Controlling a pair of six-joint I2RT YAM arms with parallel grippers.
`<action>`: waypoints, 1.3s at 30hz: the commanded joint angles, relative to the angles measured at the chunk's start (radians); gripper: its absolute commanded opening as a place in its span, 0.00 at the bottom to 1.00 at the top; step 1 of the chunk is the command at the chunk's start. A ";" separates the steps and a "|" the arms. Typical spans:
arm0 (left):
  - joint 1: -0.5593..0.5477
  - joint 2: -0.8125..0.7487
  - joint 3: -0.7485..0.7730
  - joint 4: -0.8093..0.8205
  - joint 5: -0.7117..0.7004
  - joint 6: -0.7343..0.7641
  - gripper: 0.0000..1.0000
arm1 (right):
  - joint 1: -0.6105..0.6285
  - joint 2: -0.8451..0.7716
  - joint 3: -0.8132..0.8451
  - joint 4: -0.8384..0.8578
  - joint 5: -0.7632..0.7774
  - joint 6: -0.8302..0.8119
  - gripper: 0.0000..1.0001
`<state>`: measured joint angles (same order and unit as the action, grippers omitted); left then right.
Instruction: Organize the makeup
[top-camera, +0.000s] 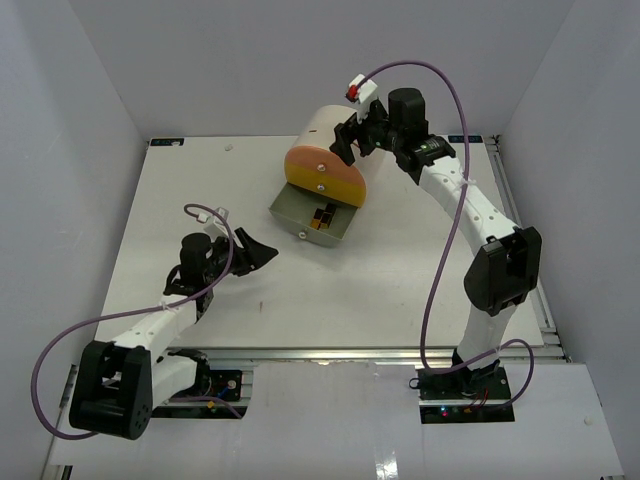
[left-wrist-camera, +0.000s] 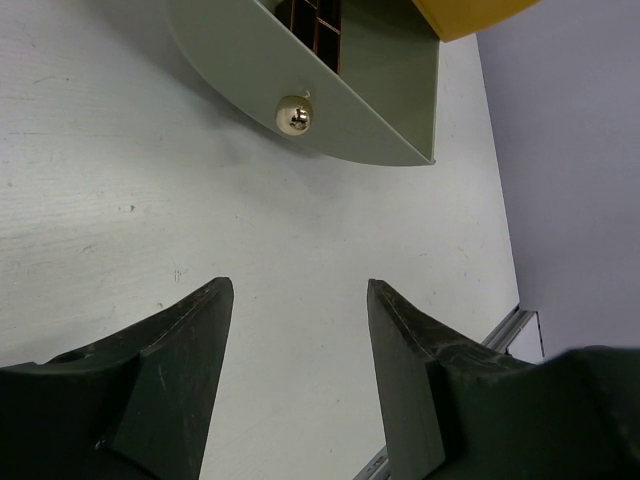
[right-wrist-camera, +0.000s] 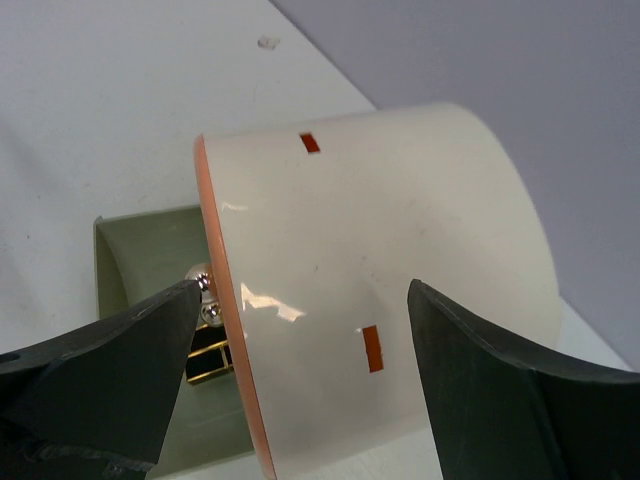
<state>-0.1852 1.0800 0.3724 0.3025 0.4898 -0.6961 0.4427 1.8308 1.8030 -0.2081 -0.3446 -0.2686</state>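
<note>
The makeup I can see lies in a pulled-out green drawer (top-camera: 300, 212): a brown-pan palette (top-camera: 323, 218) and black-and-gold pieces (right-wrist-camera: 210, 355). In the left wrist view the palette's pans (left-wrist-camera: 310, 25) show just behind the drawer's front with its gold knob (left-wrist-camera: 294, 116). My left gripper (top-camera: 258, 250) (left-wrist-camera: 298, 290) hovers open over bare table, left of the drawer, with nothing between its fingers. My right gripper (top-camera: 352, 143) (right-wrist-camera: 300, 295) stands open over the cream drawer unit (right-wrist-camera: 380, 250), both fingers above its curved top.
The cream cylindrical unit (top-camera: 322, 135) with its orange-yellow front (top-camera: 325, 178) lies at the back middle of the white table (top-camera: 400, 290). A metal rail (top-camera: 350, 352) runs along the near edge. Grey walls close in the sides and back.
</note>
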 joint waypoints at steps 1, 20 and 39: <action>0.000 0.013 -0.009 0.062 0.035 0.003 0.67 | 0.001 0.004 0.026 -0.049 0.032 0.080 0.90; 0.001 0.118 0.013 0.122 0.055 -0.015 0.68 | 0.001 -0.046 -0.096 -0.041 0.023 0.070 0.94; -0.058 0.388 0.184 0.181 0.038 -0.050 0.65 | 0.000 -0.035 -0.094 -0.057 -0.022 0.029 0.81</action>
<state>-0.2208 1.4097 0.4747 0.4480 0.5348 -0.7427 0.4394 1.8183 1.7035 -0.2565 -0.3300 -0.2331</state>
